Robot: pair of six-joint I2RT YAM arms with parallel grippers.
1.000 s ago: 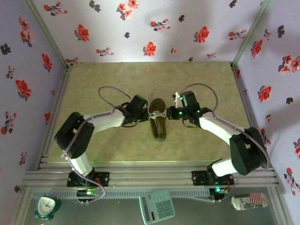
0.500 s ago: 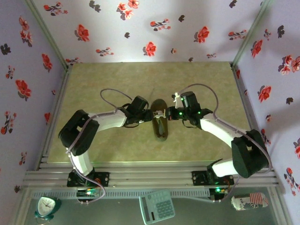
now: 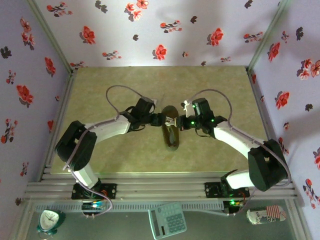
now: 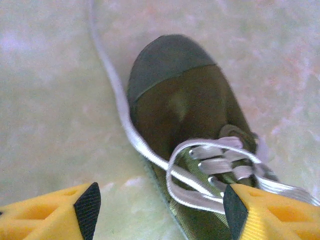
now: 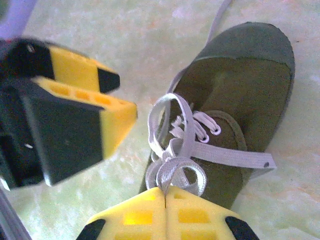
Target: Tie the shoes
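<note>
Top view, centre-left: left gripper jaws spread, empty, beside olive-green canvas sneaker, long axis running up-frame, toe uppermost. Slack white lace loop lying between those jaws. Right: right gripper pinched shut on second lace loop.

A calculator, green clock and can lie along the near ledge.
</note>
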